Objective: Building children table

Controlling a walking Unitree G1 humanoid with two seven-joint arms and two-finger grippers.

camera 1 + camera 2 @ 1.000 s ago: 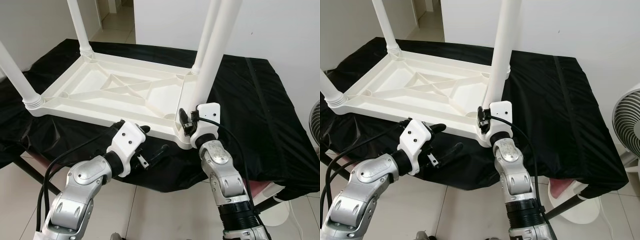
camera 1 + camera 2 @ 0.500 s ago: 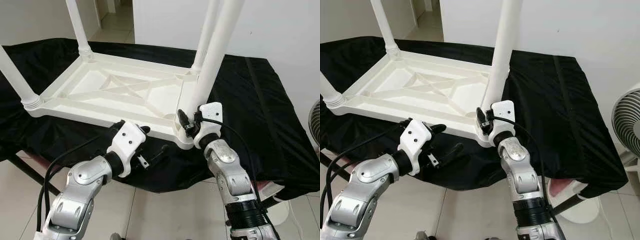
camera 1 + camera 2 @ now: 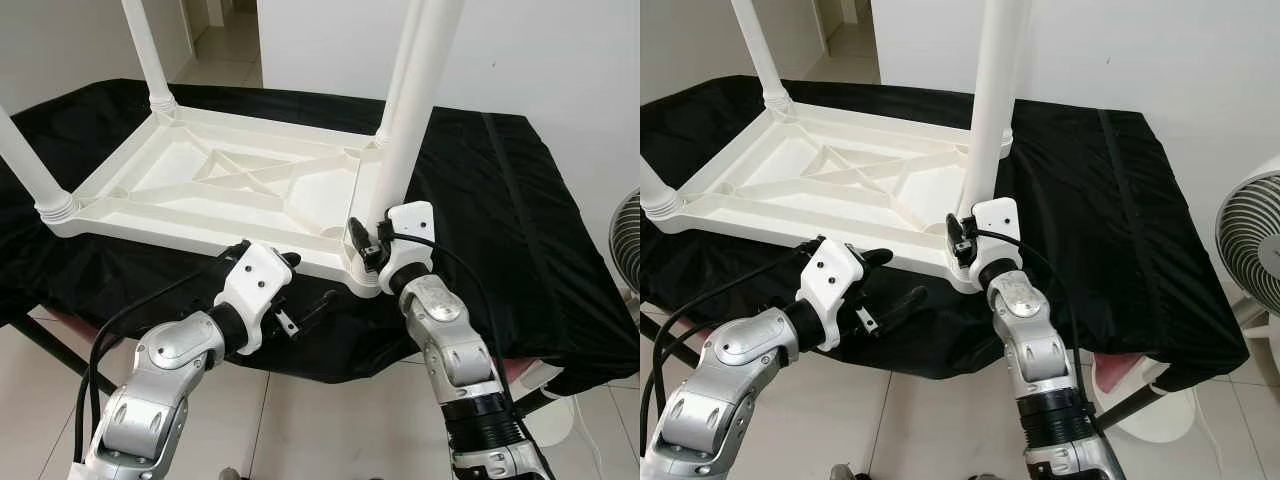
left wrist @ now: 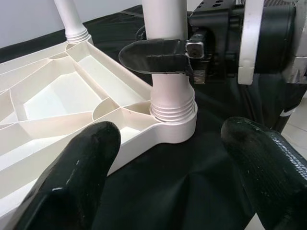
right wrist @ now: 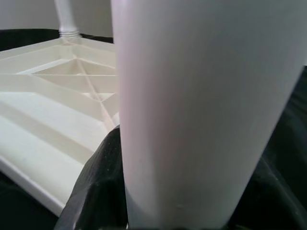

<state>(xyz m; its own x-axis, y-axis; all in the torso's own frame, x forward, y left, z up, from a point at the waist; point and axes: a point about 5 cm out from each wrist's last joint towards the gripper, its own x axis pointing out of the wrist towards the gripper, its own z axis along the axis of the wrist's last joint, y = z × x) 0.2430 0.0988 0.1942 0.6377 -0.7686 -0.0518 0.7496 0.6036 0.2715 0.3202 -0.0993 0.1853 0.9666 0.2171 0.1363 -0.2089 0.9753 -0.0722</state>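
My right claw (image 3: 368,243) stays clamped on the near-right leg (image 3: 405,130), now straighter in its socket at 3 o'clock; left claw (image 3: 305,295) open, idle.

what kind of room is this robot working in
Probably a room in a home, used as a makeshift work area. The floor is pale tile, a standing fan is at the right, and an open doorway leads off behind. The upturned white plastic table lies on a black cloth.
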